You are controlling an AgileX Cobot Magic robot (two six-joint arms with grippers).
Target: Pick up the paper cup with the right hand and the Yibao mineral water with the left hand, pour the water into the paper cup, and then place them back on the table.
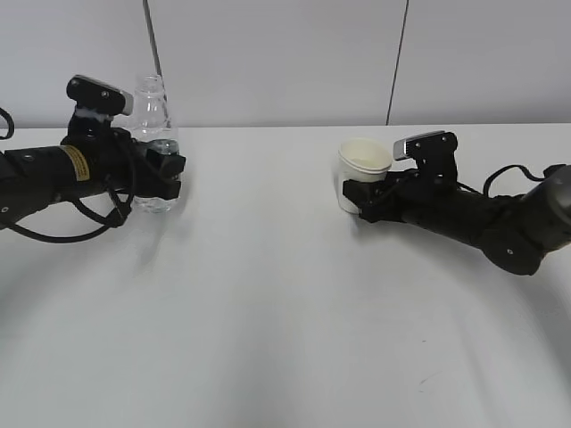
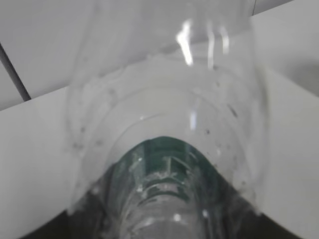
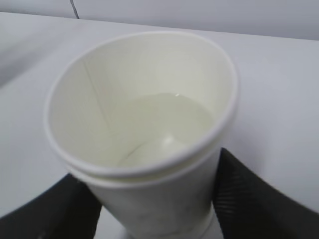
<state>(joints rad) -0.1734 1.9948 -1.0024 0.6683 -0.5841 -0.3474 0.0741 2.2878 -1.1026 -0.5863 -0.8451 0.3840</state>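
Toward the far left edge of the table (image 1: 285, 312), the left hand (image 1: 165, 174) is clenched around the Yibao mineral water (image 1: 153, 134), which stands upright on the tabletop; the wrist view looks along its clear ribbed body (image 2: 164, 124) to the green label. Well apart, toward the far right side of the table, the right hand (image 1: 364, 198) grasps the paper cup (image 1: 361, 174) low on its wall, its black fingers (image 3: 249, 199) pressed to either side. The cup (image 3: 144, 129) is tilted slightly and holds some water
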